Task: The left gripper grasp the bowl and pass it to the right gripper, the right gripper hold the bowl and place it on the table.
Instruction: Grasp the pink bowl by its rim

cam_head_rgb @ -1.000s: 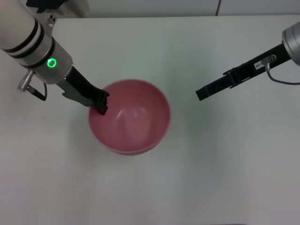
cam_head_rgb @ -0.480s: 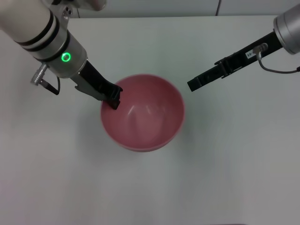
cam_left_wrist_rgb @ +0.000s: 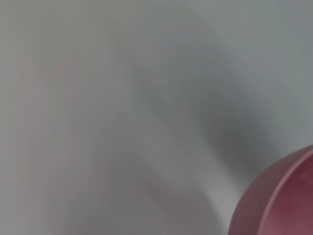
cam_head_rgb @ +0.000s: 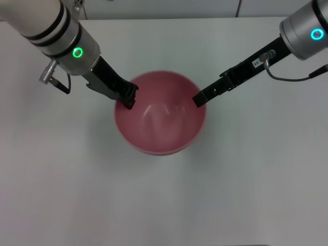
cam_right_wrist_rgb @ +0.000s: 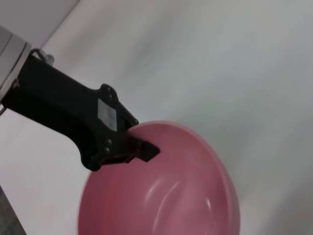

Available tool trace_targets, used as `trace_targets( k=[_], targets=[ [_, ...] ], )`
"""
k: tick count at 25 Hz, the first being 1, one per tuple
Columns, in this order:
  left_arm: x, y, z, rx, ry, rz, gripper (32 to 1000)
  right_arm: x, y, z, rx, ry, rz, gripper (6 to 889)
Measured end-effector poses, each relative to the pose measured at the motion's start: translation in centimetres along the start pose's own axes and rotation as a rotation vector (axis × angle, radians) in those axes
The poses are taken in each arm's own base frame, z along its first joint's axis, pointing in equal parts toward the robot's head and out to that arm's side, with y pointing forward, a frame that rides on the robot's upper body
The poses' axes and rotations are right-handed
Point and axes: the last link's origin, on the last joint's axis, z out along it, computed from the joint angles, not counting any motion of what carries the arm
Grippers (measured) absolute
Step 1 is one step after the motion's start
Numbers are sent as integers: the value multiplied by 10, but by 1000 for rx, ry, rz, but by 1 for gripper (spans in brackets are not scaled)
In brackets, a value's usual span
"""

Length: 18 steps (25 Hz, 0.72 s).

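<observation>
The round, glossy pink bowl (cam_head_rgb: 160, 114) with deep smooth sides hangs above the matte white worktop (cam_head_rgb: 246, 179), pinched at its left rim by the chunky black left gripper (cam_head_rgb: 127, 98), jaws clamped over the edge. The slim black right gripper (cam_head_rgb: 199, 99) reaches the opposite rim; its jaws' state cannot be told.

You get only a cut-off sliver of the bowl (cam_left_wrist_rgb: 281, 203) at the edge of the left wrist view, and the worktop (cam_left_wrist_rgb: 122, 98) there is a blur. In the right wrist view the picture's edge crops the bowl's lower part. In the head view you cannot tell whether the right end effector (cam_head_rgb: 199, 99) touches the bowl's rim or how its fingers stand.
</observation>
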Motion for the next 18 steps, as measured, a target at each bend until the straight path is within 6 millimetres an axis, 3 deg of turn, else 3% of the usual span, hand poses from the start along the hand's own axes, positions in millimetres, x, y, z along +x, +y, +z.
trace_targets(
  k=[18],
  targets=[
    [7, 6, -2, -2, 6, 21, 110, -7, 2, 24, 20, 51, -17, 814]
  ],
)
